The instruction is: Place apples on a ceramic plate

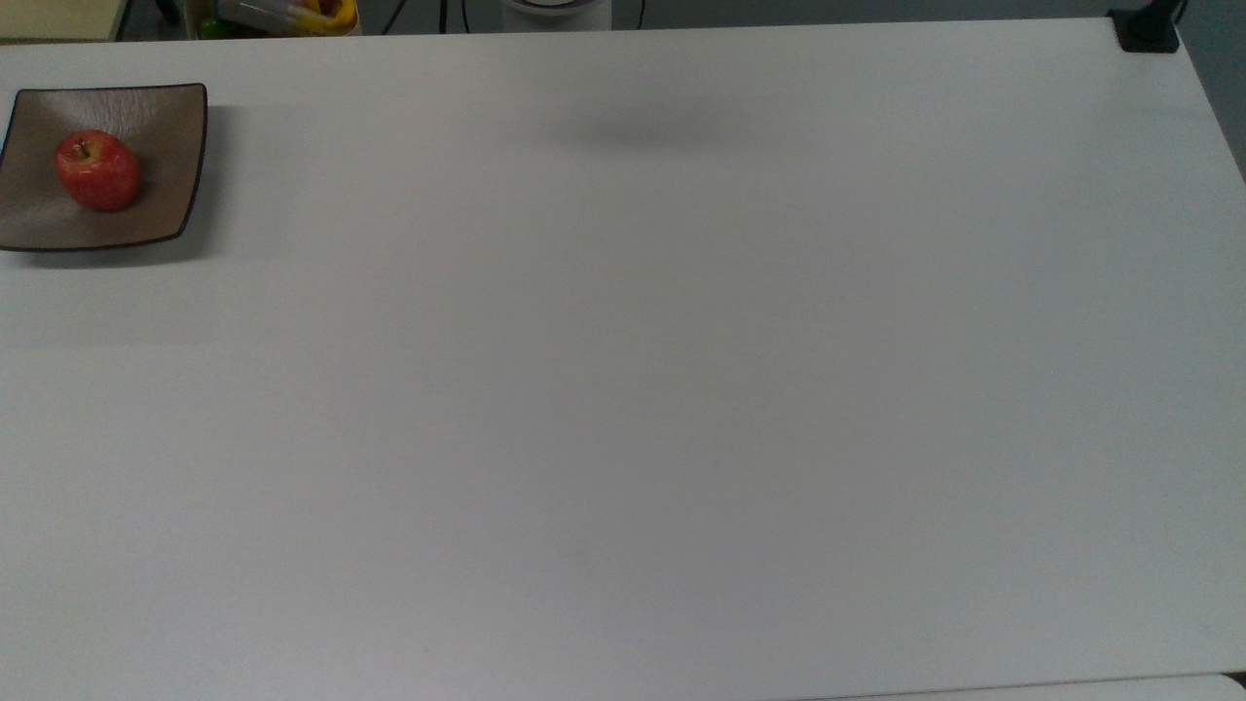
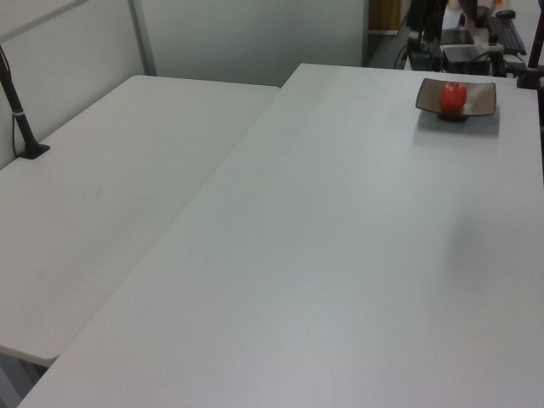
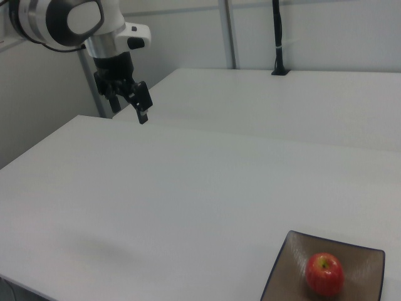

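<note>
A small red apple (image 1: pixel 97 171) sits upright on the square taupe-brown ceramic plate (image 1: pixel 165 117), at the far left corner of the white table in the top view. The left view has the apple (image 2: pixel 452 97) and plate (image 2: pixel 480 98) at the far right. In the right view the apple (image 3: pixel 324 274) rests on the plate (image 3: pixel 288 269) at the bottom right. My gripper (image 3: pixel 135 110) hangs in the air at the right view's upper left, well above the table and far from the plate, with nothing in it.
A black clamp base (image 1: pixel 1147 29) stands at the top view's far right corner. A second white table (image 2: pixel 102 195) adjoins on the left view's left, with a dark pole (image 2: pixel 21 119) clamped to it. Cluttered items (image 1: pixel 282 15) lie beyond the far edge.
</note>
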